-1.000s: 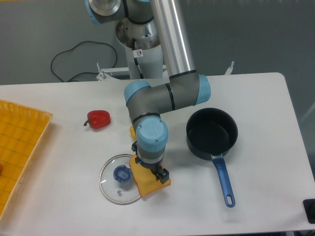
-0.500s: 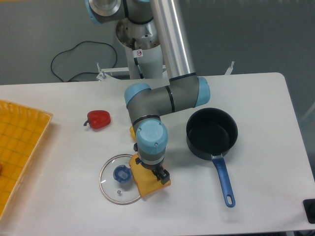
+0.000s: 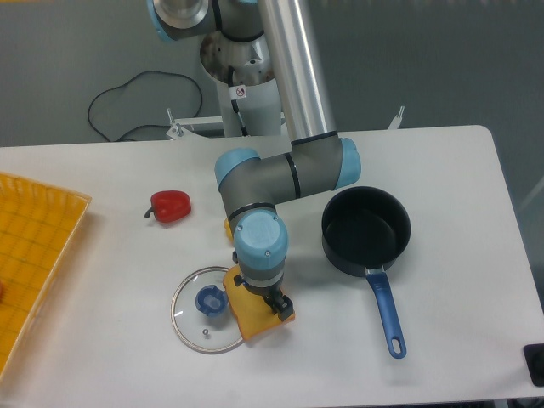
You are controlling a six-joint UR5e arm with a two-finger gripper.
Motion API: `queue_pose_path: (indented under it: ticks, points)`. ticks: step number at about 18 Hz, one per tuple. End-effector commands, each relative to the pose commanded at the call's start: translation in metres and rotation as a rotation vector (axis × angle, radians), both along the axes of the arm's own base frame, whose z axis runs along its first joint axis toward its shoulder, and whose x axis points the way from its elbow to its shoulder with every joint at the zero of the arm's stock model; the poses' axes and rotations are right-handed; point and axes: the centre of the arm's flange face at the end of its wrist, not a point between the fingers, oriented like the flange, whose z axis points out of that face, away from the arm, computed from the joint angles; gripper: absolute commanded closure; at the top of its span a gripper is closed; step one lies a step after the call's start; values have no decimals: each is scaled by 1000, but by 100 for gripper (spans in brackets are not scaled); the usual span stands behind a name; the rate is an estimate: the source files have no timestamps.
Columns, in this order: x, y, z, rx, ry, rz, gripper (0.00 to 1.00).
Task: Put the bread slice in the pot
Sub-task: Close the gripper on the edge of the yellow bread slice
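My table (image 3: 442,170) is the broad white surface under everything. My arm (image 3: 293,93) comes down from the base at the far edge as a long silver tube, bends at a grey and blue elbow, folds back toward the left, and drops through the wrist so that I point straight down at the tabletop. A yellow tray (image 3: 34,255) sits at the left edge. The pot (image 3: 365,231) stands upright to the right of my wrist, its blue handle reaching toward the near edge. The glass lid (image 3: 206,308) lies flat to my left, its rim partly under the bread slice (image 3: 248,313), which lies directly below me. A red pepper (image 3: 171,206) rests farther left and back. A bit of something yellow peeks out behind my wrist. My gripper (image 3: 276,303) is down at the slice; the wrist hides my fingers, so I cannot tell whether they are apart or pressed on it.
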Motion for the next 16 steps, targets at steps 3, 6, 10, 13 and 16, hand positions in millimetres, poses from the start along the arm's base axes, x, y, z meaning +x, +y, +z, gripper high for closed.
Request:
queue_pose_path:
  ticks: [3, 6, 10, 13, 16]
  points:
    - [-1, 1, 0, -1, 3, -2, 0]
    - [-1, 1, 2, 1, 5, -3, 7]
    - [-4, -1, 7, 2, 5, -3, 59]
    - [-3, -1, 7, -3, 3, -6, 90]
    - [-4, -5, 7, -31, 31, -10, 100]
